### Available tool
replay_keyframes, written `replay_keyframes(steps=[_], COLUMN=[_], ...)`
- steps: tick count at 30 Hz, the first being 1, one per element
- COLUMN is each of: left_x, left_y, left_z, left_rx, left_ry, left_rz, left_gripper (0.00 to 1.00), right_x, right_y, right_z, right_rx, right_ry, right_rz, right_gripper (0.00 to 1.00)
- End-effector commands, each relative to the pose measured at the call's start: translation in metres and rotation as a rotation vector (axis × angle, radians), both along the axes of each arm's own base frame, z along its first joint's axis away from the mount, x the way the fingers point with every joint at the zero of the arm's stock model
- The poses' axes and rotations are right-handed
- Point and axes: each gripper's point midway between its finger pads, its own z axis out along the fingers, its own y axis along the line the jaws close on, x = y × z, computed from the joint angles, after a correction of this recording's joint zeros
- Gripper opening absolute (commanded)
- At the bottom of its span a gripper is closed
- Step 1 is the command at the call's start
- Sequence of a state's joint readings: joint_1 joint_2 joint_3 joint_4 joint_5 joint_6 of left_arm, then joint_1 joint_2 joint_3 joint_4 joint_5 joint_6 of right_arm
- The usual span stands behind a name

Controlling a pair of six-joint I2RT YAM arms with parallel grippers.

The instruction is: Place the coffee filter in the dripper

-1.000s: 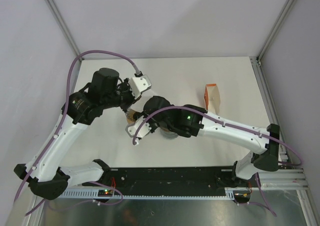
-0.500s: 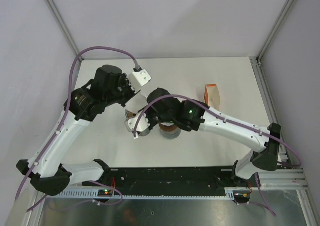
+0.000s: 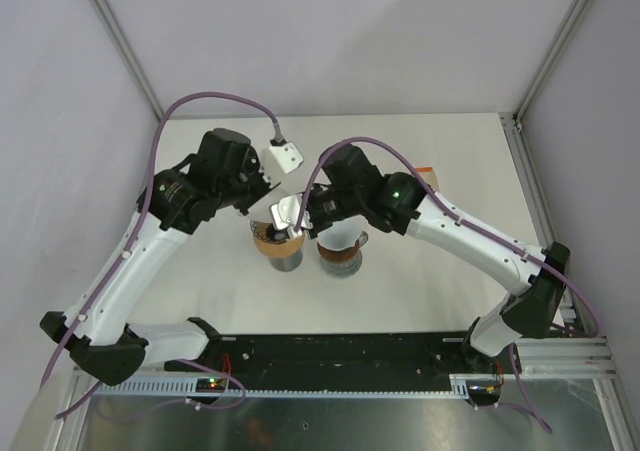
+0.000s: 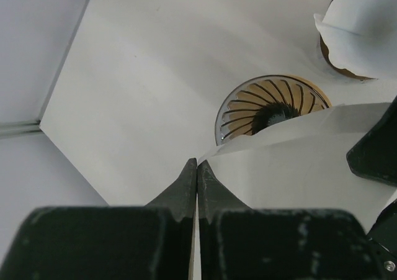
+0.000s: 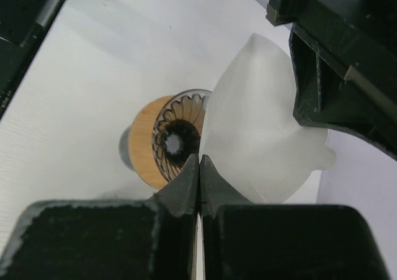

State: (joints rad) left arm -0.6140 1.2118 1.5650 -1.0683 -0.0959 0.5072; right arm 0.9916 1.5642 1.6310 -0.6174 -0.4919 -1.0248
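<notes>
The white paper coffee filter (image 3: 287,214) hangs in the air, pinched at opposite edges by both grippers. My left gripper (image 3: 268,203) is shut on one edge, seen in the left wrist view (image 4: 197,162) with the filter (image 4: 298,168) spreading to the right. My right gripper (image 3: 300,223) is shut on the other edge, seen in the right wrist view (image 5: 200,159) with the filter (image 5: 260,149) bulging open. The dripper (image 3: 283,251), ribbed glass with a wooden collar, stands directly below and shows in both wrist views (image 4: 273,106) (image 5: 167,140).
A brown holder with a stack of white filters (image 3: 340,253) stands just right of the dripper and shows in the left wrist view (image 4: 353,31). An orange and white box (image 3: 428,176) lies behind the right arm. The table's left edge (image 4: 62,87) is near.
The right arm has swung toward the back, uncovering the filter holder. Both grippers have moved with the filter, which now hangs over the dripper.
</notes>
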Motion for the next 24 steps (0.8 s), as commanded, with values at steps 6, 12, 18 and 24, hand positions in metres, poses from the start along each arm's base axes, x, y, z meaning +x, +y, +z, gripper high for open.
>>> replay_keyframes(steps=[6, 12, 18, 24], left_x=[0.004, 0.007, 0.008, 0.003], left_y=[0.012, 0.009, 0.005, -0.001], left_z=[-0.036, -0.05, -0.066, -0.082], left_rx=[0.044, 0.02, 0.015, 0.007], left_ry=[0.111, 0.169, 0.206, 0.255], left_rz=[0.003, -0.004, -0.017, -0.042], left_gripper=[0.0, 0.0, 0.0, 0.0], right_x=[-0.02, -0.009, 0.0, 0.004], right_y=[0.01, 0.007, 0.004, 0.002], right_z=[-0.036, -0.061, -0.074, -0.077], right_rx=[-0.034, -0.101, -0.124, -0.127], right_ry=[0.183, 0.191, 0.217, 0.235], right_rz=[0.076, 0.033, 0.007, -0.011], right_gripper=[0.0, 0.0, 0.0, 0.03])
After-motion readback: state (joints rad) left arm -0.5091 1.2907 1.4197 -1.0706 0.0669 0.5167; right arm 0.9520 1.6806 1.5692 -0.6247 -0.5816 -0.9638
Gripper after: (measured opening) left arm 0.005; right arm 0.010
